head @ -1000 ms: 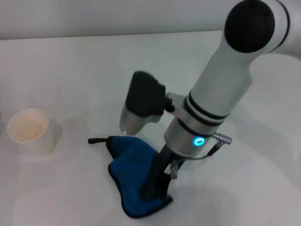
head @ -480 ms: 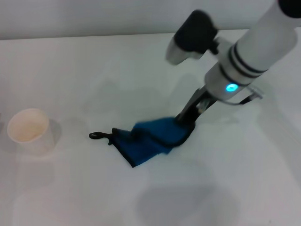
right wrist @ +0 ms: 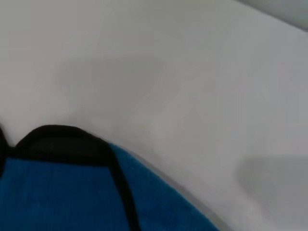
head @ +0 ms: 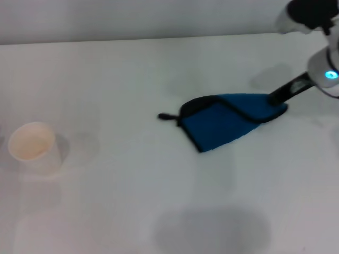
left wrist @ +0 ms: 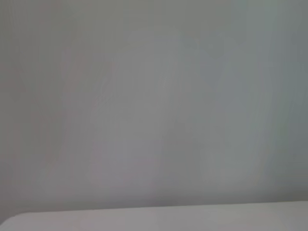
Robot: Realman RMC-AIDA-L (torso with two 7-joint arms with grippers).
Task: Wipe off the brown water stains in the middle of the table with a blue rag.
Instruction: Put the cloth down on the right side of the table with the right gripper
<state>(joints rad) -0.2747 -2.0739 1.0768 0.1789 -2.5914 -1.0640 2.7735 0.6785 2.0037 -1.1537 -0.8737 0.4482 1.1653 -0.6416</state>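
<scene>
The blue rag (head: 225, 123) now lies out toward the right side of the table (head: 132, 74), stretched flat with its black loop tab (head: 165, 116) trailing toward the middle. A second ago it was bunched near the front centre under my right arm; half a second ago it was halfway across. So I am dragging it in a long sweep from the centre to the right and away from me. The right gripper (head: 280, 98) is at the rag's far right corner, its dark fingers closed on the cloth there, since the rag follows the pull.

I see no clear tan blotch on the white surface where the rag has passed; only faint grey patches near the paper cup (head: 33, 146) and at the front edge, which look like shadows. My judgement is that the stroke has lifted most of the brown water stains, or that they are too pale to make out from here.

The left gripper is out of sight; its wrist view shows only blank surface.
</scene>
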